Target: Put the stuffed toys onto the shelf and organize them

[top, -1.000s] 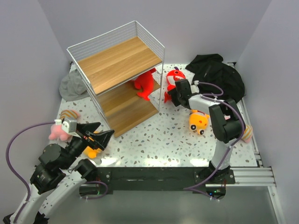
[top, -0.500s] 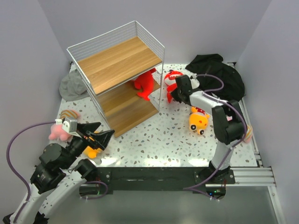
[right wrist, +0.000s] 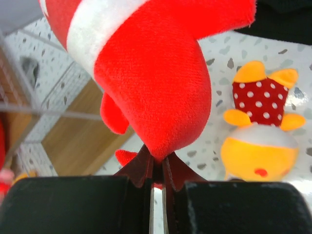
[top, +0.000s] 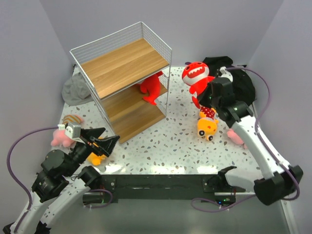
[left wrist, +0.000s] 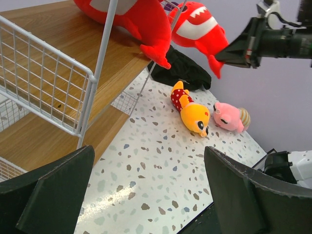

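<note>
carrying: right tool [right wrist: 156,171] is pinching red shark [top: 196,74] by tail, midair | left tool [top: 108,136] is gaping | next: probably aiming for a shelf [top: 124,63] board

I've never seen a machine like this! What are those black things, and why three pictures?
They are two robot arms bolted to a table. One picture looks down from above; the other two come from a camera on each wrist. The right end effector is shut on a red shark by its tail, held in the air. The left end effector is open and empty. A second shark lies on the shelf. A yellow doll and a pink toy lie on the table.
</note>
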Robot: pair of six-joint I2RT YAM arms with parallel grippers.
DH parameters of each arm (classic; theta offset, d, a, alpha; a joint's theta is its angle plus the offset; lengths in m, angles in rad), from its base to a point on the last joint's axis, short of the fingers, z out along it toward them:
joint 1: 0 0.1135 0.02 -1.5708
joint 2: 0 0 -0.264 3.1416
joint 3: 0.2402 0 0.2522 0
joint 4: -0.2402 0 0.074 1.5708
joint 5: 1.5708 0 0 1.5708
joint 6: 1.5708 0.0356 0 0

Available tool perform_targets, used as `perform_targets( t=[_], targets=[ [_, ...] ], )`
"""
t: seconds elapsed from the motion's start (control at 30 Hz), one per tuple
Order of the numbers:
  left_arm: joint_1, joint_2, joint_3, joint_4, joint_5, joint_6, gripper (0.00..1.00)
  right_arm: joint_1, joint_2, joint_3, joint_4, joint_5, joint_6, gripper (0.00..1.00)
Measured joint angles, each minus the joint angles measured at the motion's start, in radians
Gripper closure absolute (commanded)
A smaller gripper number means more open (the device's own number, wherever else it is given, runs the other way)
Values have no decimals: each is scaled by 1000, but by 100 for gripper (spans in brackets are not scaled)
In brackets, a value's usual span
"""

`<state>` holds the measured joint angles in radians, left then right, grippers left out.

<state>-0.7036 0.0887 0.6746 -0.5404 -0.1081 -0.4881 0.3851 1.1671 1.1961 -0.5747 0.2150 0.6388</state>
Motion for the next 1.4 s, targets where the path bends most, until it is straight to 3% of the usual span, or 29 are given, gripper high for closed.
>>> perform_targets(
  t=[0.3,0.57,1.07,1.4],
  targets=[
    [0,0,0,0,0,0,0,0,-346,1,-321,-284,-169,100],
    [0,4,0,0,-1,0,0,1,-391,20,-469,-579,-276,100],
    [0,23,0,0,-1,0,0,25,-328,46,-370,-917,-274,100],
    [0,23,0,0,-1,0,0,362,-158,74,-237,-855,-221,100]
  ],
)
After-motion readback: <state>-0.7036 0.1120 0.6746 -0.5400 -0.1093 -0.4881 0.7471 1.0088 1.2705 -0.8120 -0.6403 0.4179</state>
